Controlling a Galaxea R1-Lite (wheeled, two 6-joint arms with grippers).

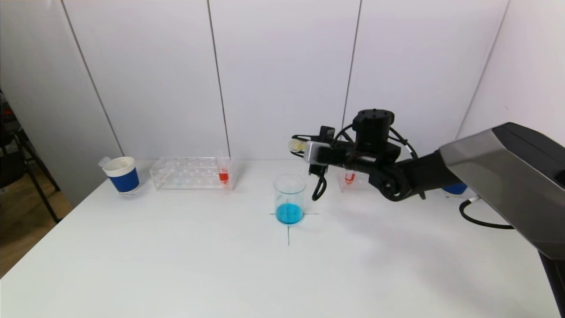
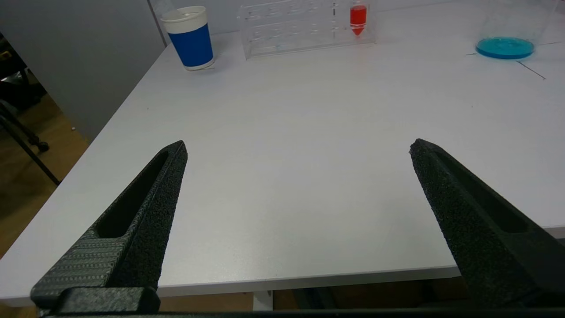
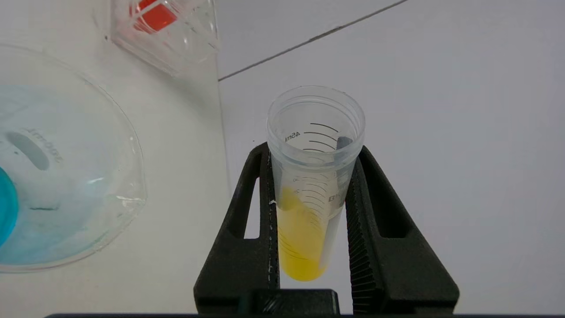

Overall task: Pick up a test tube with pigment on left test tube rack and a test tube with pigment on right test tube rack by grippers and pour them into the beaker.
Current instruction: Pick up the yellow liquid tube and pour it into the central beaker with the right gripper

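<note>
Right hand (image 1: 304,148) up above the worktop (image 1: 176,265), just above and slightly right of the beaker (image 1: 290,198), clamped on a test tube with yellow pigment (image 3: 309,207). Tube lying nearly level in head view, open mouth (image 1: 295,145) pointing toward the robot's left, above the beaker. Yellow liquid pooled in the closed end between the fingers (image 3: 260,247); mouth end clear, printed scale lines visible on the wall. No liquid at the lip.

Beaker upright at centre of worktop, on a drawn cross mark (image 1: 288,229), holding blue liquid (image 1: 289,213) at the bottom. Seen at the edge of right wrist view too, with the blue.

Left test tube rack (image 1: 190,173), clear plastic, at the back left of the worktop, one tube with red pigment (image 1: 224,176) standing in its right end. Blue-and-white paper cup (image 1: 122,175) just left of that rack, apart from it.

Right test tube rack (image 1: 353,182) mostly hidden behind the right arm; one red-pigment tube (image 1: 349,177) showing in it. Second blue cup (image 1: 454,189) partly visible beyond the arm.

Left hand (image 2: 298,148) spread wide, nothing between the fingers, over the near left part of the worktop, well away from rack and beaker. Not visible in head view.
</note>
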